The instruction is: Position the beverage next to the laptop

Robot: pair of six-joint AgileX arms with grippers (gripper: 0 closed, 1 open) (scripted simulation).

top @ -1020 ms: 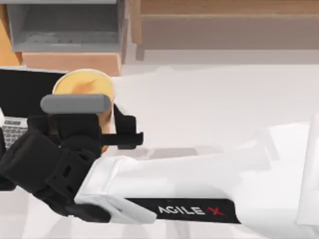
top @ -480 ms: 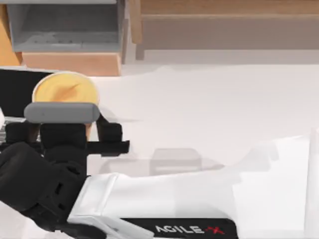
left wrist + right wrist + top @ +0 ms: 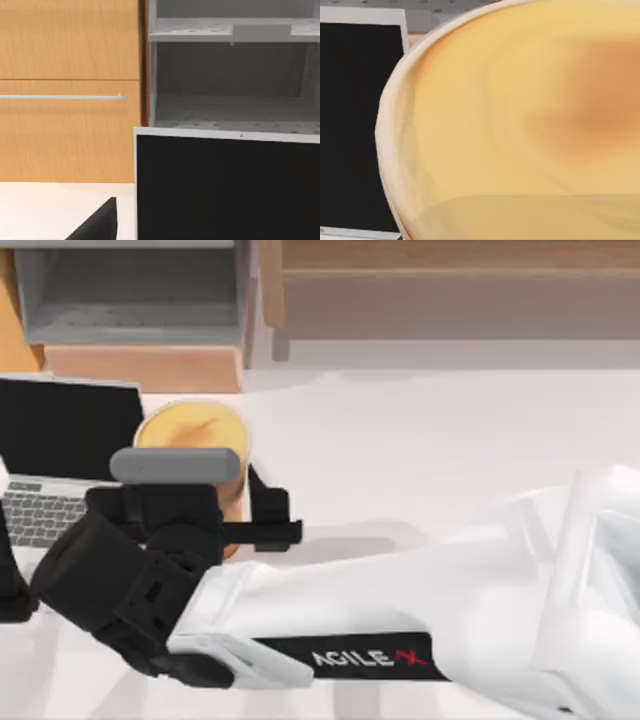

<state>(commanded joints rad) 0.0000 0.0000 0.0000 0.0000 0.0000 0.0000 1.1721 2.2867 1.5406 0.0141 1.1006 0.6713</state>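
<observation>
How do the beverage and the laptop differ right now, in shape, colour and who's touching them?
The beverage is round with an orange-yellow top; the laptop is flat-based, silver, with a black upright screen and grey keys. The right gripper is around the beverage, while nothing touches the laptop. The beverage is much narrower than the laptop. Both are at the table's left side, close together.

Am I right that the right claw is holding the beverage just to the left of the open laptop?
Not quite: in the top view the beverage, held by the right claw, is just to the right of the open laptop, not its left.
</observation>
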